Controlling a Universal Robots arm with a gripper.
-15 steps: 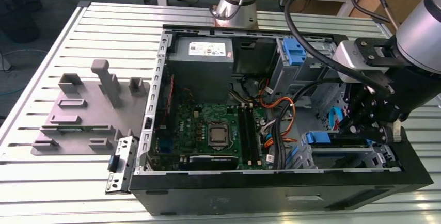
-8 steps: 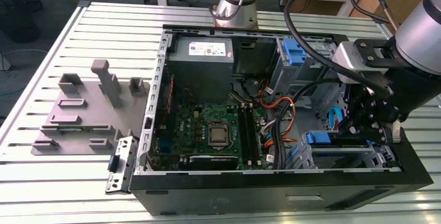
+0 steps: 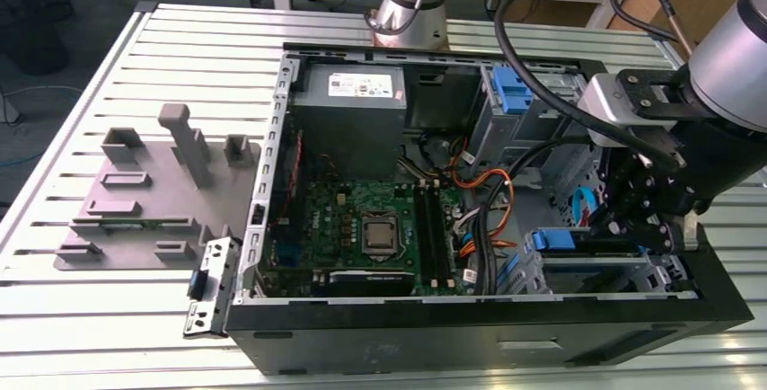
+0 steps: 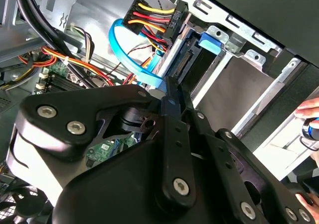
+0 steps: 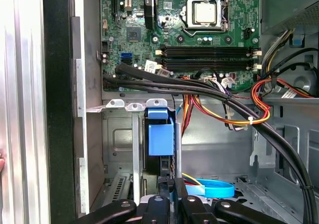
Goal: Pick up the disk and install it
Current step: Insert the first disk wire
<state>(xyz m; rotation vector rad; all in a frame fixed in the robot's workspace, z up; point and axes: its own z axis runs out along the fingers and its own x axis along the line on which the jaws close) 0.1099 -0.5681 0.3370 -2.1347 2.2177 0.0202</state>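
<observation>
One arm (image 3: 731, 57) reaches into one open computer case (image 3: 480, 336) lying on the slatted bench (image 3: 72, 318). Its gripper (image 3: 641, 228) hangs at the drive bay (image 3: 599, 269) on the exterior view's right. The disk (image 5: 160, 149) stands on edge in that bay's slot, its blue carrier tab (image 5: 160, 134) facing the first wrist view, and the jaws are pressed thin against its near edge, pinching it.

Counted in the exterior view: one power supply (image 3: 365, 93) at the far wall, one motherboard (image 3: 359, 228) with one processor (image 3: 381, 239), two blue latch pieces, one upright at the far bay (image 3: 512, 92) and one at the near bay (image 3: 554, 239), and one grey fixture plate (image 3: 144, 201) with several upright blocks beside the case.

The first wrist view shows the memory slots (image 5: 207, 57), a bundle of black cables (image 5: 199, 87) crossing above the bay, and orange and yellow wires (image 5: 259, 104). The second wrist view shows more closely the black power plug (image 4: 159, 15) with its coloured wires and a blue flat cable (image 4: 129, 59) just beside the disk's connector end (image 4: 187, 59), and a person's hand (image 4: 311, 119) at the case's outer side.
</observation>
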